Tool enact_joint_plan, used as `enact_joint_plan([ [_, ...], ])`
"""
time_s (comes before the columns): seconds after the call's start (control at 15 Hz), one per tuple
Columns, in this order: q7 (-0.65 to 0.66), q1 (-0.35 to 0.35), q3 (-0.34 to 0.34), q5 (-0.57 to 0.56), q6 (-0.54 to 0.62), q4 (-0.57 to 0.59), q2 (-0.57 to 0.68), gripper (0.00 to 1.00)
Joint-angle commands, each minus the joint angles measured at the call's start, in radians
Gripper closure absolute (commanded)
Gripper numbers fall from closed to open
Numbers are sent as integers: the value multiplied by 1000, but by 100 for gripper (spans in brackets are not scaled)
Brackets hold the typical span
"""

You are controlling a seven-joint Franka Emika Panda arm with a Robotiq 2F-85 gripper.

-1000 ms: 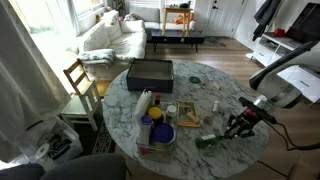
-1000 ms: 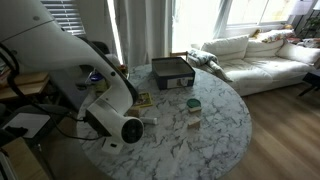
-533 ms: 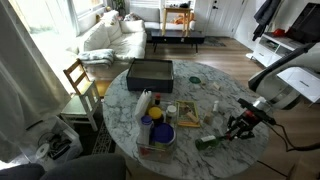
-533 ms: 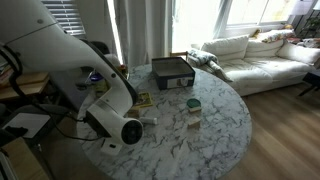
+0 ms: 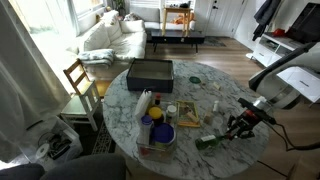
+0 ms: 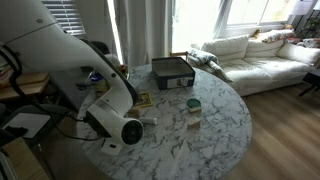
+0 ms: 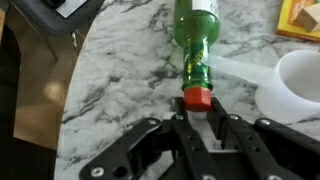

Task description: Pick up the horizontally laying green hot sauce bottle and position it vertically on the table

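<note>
Your end effector [image 7: 203, 113] has its fingers pressed in on the red cap of the slim dark-green glass hot sauce bottle [image 7: 197, 30]. The bottle lies flat on the round white-and-grey marble bench [image 7: 120, 70], with its body pointing away from the wrist. Just right of the neck you have a white round cup [image 7: 296, 85], close to the glass but not clearly touching it, and a flat yellow item [image 7: 300, 15] lies beyond that. Left of the bottle the marble is bare out to the bench edge.

In an exterior view the bottle [image 5: 207, 141] lies by the near right rim. A cluster of blue-lidded containers [image 5: 157, 118] and an upright white bottle [image 5: 144, 103] sit well apart to its left, and a black rectangular tray [image 5: 150, 72] is at the far side.
</note>
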Motion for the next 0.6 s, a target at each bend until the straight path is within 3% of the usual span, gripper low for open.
enact_joint_plan([
  [0.0,20,-1,-33,-25,4,-13,-51,93],
  [0.53,101,13,-100,-216,90,-34,-193,93],
])
